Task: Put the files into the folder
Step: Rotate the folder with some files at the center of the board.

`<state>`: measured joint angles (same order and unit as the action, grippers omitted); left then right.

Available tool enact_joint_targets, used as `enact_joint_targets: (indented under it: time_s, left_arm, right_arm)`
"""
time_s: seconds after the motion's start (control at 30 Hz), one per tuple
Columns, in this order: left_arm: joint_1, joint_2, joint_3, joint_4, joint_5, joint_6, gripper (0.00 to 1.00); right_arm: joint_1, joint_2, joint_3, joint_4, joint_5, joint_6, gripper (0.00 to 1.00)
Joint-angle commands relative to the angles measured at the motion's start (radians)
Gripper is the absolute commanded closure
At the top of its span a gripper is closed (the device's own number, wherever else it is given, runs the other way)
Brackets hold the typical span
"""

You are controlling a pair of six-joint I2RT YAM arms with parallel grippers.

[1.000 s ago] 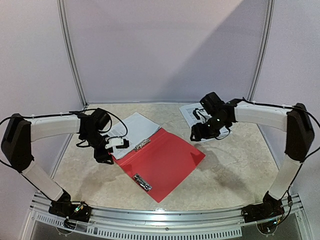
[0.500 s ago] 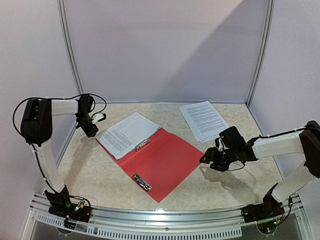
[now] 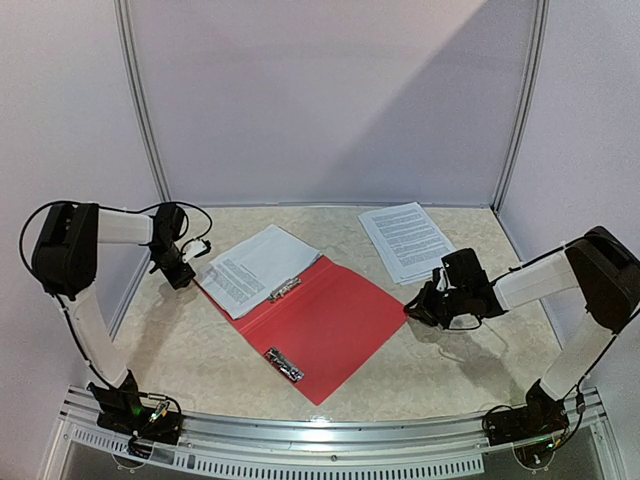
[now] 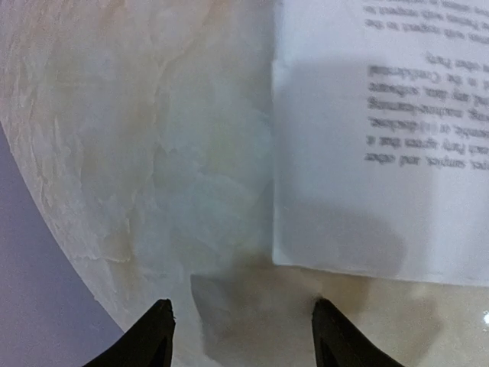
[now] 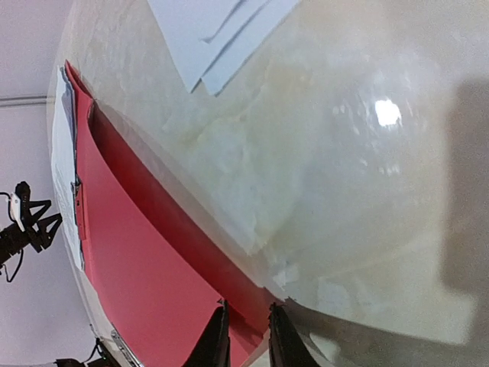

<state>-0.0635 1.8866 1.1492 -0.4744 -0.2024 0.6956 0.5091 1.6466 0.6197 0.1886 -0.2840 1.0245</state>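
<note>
Top view: folder (image 3: 330,320) is lying open on the bench (image 3: 450,370), both silver clips (image 3: 285,289) showing. One batch of files (image 3: 255,268) is resting on its far-left leaf; a second batch (image 3: 405,240) is lying well apart at the far right, so roughly half the job is looking done, with that batch not yet in. The left tool (image 3: 183,272) is hovering just beside the left batch and the right tool (image 3: 418,312) is sitting at the folder's right corner. Left wrist view: left tool (image 4: 244,336) is standing wide open, holding nothing; the print on the sheet (image 4: 367,153) is upside down and blurred but partly readable. Right wrist view: right tool (image 5: 246,340) is narrowed almost together at the red edge (image 5: 145,275); whether it is gripping, I cannot tell. No brand is showing.
</note>
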Motion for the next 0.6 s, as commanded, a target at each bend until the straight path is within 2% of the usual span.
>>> enact_joint_targets:
  time_s: [0.0, 0.13, 0.37, 0.57]
  left_arm:
    - [-0.028, -0.045, -0.095, -0.049, 0.084, 0.028, 0.37]
    - [-0.058, -0.112, -0.160, -0.064, 0.120, 0.046, 0.37]
    - [-0.068, -0.228, -0.232, -0.105, 0.162, 0.054, 0.37]
    - [-0.104, -0.329, -0.274, -0.187, 0.181, 0.096, 0.36]
  right_arm:
    - [-0.045, 0.050, 0.053, 0.019, -0.040, -0.046, 0.89]
    - [-0.094, 0.082, 0.076, 0.037, -0.088, -0.066, 0.99]
    - [-0.109, 0.122, 0.124, 0.027, -0.168, -0.099, 1.00]
    - [-0.136, 0.109, 0.198, -0.092, -0.168, -0.207, 1.00]
